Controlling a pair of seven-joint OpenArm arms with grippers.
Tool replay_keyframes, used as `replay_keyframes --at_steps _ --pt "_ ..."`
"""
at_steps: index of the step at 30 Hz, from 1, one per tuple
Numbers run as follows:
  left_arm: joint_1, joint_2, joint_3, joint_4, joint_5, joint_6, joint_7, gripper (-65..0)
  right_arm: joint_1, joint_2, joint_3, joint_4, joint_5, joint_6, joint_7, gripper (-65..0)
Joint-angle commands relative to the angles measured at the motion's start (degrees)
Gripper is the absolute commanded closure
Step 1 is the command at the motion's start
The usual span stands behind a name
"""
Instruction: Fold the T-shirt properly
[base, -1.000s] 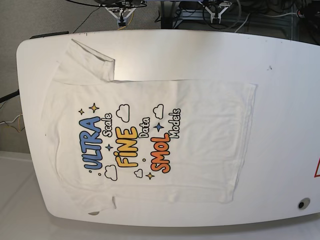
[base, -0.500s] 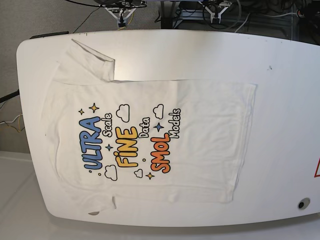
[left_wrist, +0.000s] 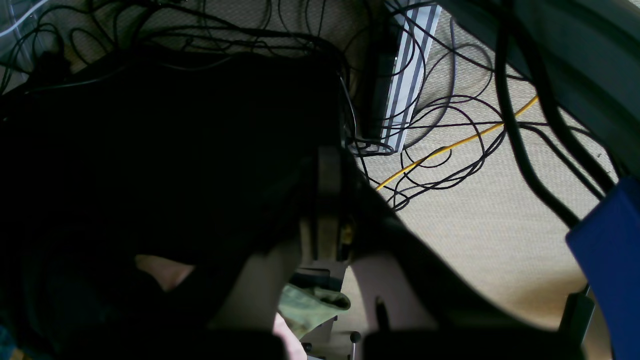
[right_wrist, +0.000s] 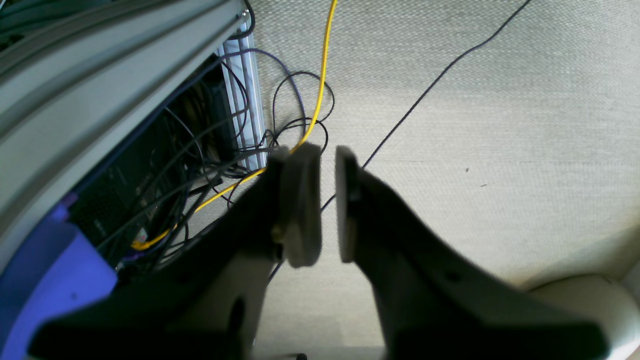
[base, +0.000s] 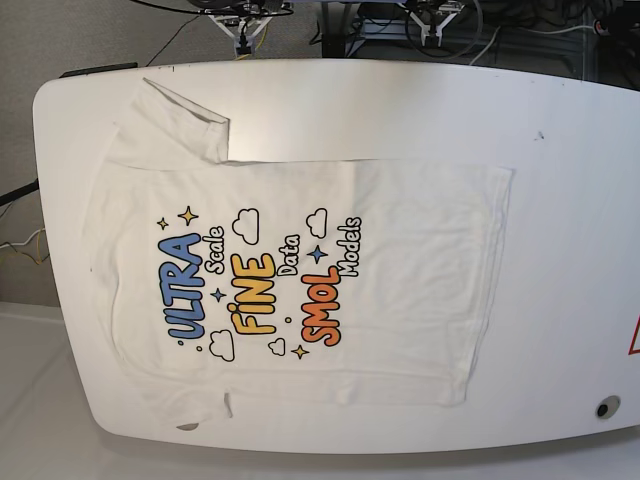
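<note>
T-shirt (base: 300, 270) print — "ULTRA Scale FINE Data"

White T-shirt (base: 300, 270) spread flat, unfolded, print up, on the table.

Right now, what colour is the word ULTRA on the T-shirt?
Blue, printed on the white T-shirt; the base view shows it best.

I am looking at the T-shirt (base: 300, 270), a soft matt white cloth, lightly creased, its printed letters sitting flat and slightly glossier. The table (base: 570, 200) under it is showing a smooth, faintly shiny white top. My right gripper (right_wrist: 327, 205) is showing dark matt plastic fingers with pale dull pads (right_wrist: 300, 200), over woven, rough-looking beige carpet (right_wrist: 500, 100).
</note>
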Motion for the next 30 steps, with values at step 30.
replay_keyframes --at_steps 30 --pt "1.55 -1.64 -0.14 3.44 -0.11 -0.13 -0.22 0.0 -3.03 0.54 0.25 3.66 -0.01 0.08 0.10 -8.6"
